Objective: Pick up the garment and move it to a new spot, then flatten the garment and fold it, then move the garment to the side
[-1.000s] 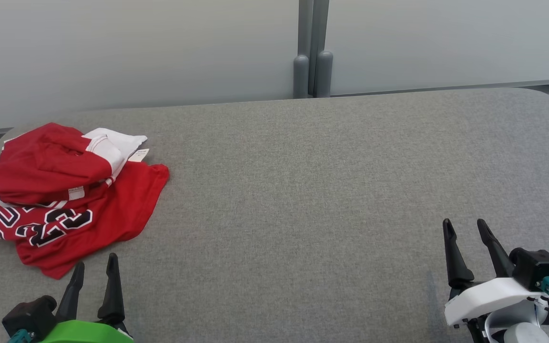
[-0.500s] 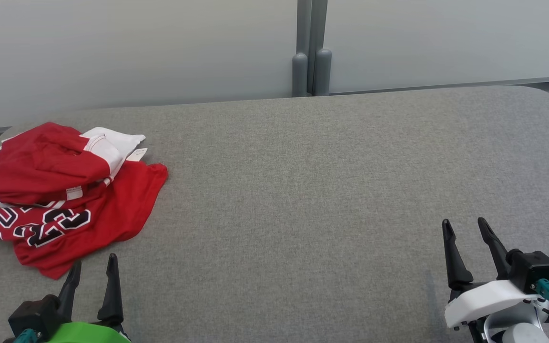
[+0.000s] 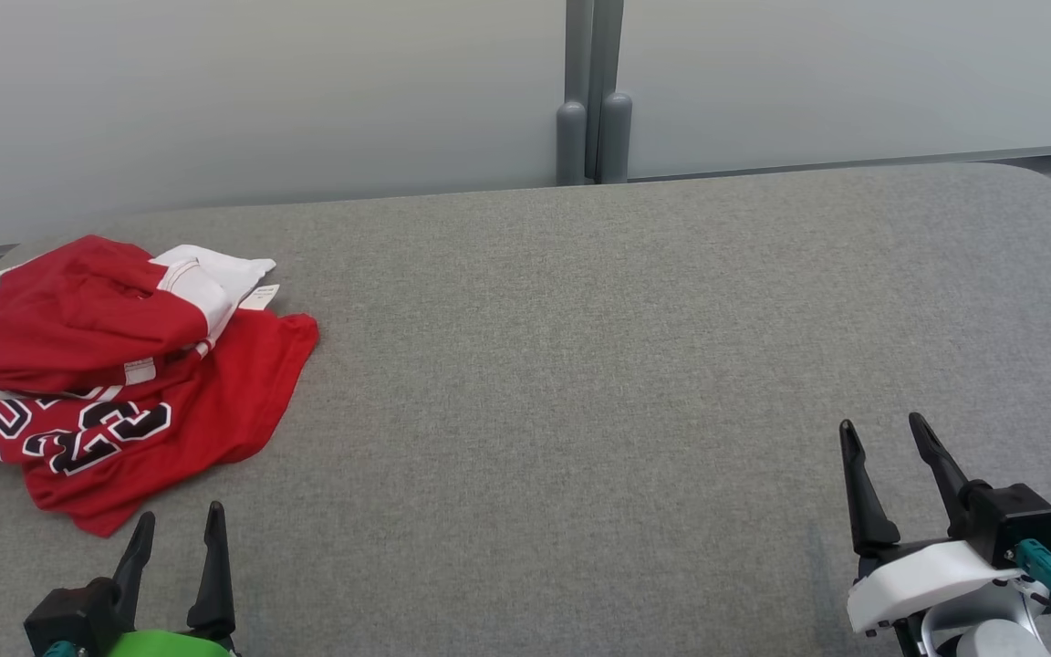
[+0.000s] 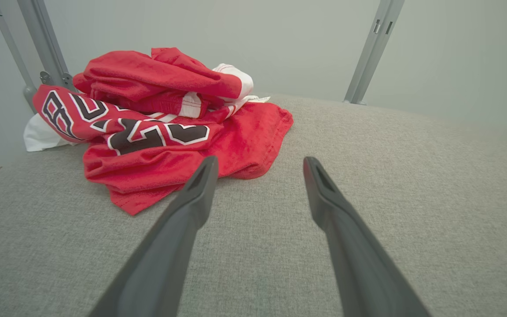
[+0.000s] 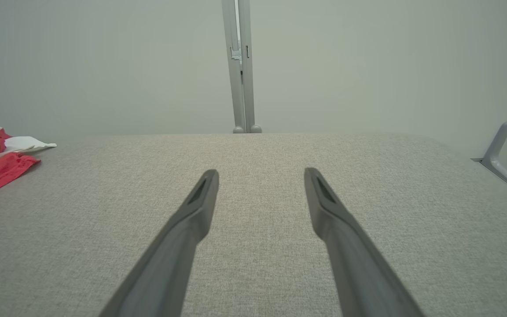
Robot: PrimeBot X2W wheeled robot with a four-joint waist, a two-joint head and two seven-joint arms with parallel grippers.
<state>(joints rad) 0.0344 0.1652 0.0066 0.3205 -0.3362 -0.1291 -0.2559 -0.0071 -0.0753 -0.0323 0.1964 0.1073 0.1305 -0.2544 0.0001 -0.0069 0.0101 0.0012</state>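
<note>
Garment (image 3: 97, 338): one red jersey with white trim, black white-edged numerals and a small tag, heaped in loose crumpled layers at the far left of the grey bench (image 3: 580, 365), just ahead of the left pincer (image 3: 181, 511). Handling, by estimate: light, soft and limp, likely to sag and unfurl when lifted, so best pinched at the near red hem edge or a raised fold, not the flat middle. Left pincer and right pincer (image 3: 880, 422), the latter well apart at the near right: both spread wide, holding nothing.
</note>
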